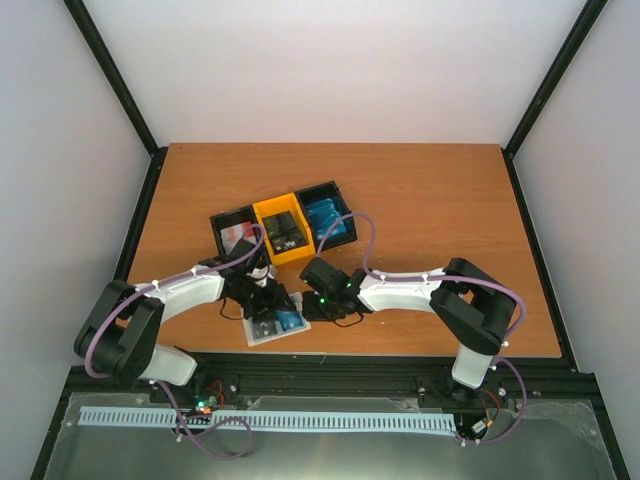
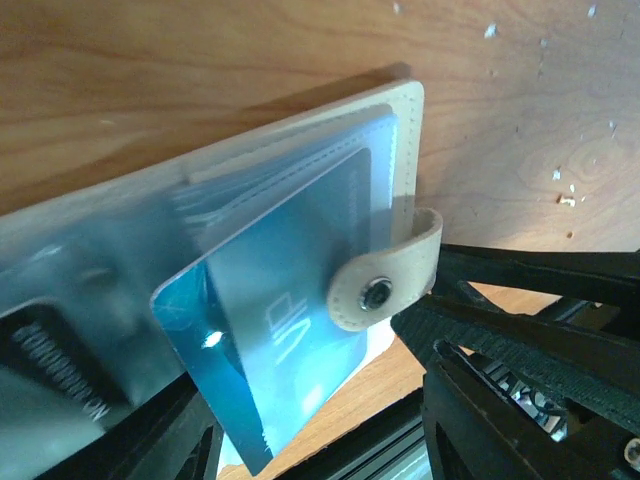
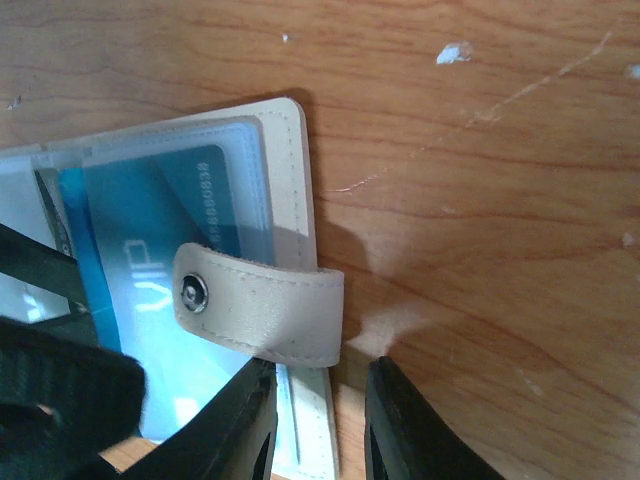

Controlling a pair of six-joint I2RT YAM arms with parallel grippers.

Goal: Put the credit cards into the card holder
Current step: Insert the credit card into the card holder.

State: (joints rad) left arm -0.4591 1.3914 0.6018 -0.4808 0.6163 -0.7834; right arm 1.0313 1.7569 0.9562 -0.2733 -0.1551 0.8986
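Observation:
The beige card holder (image 1: 262, 335) lies open near the table's front edge. It also shows in the left wrist view (image 2: 405, 110) and the right wrist view (image 3: 290, 150). A blue credit card (image 2: 280, 330) lies slanted across its clear pocket, one end under the plastic, under the snap tab (image 3: 265, 300). The card also shows in the right wrist view (image 3: 150, 215). My left gripper (image 2: 310, 450) hangs over the card with its jaws apart either side of the card's near corner. My right gripper (image 3: 320, 400) is open, straddling the holder's right edge below the tab.
A black-and-yellow three-compartment tray (image 1: 262, 211) stands behind the grippers. It holds red-and-white cards (image 1: 235, 237), black cards (image 1: 282, 228) and blue cards (image 1: 328, 220). The front rail (image 1: 330, 365) runs just below the holder.

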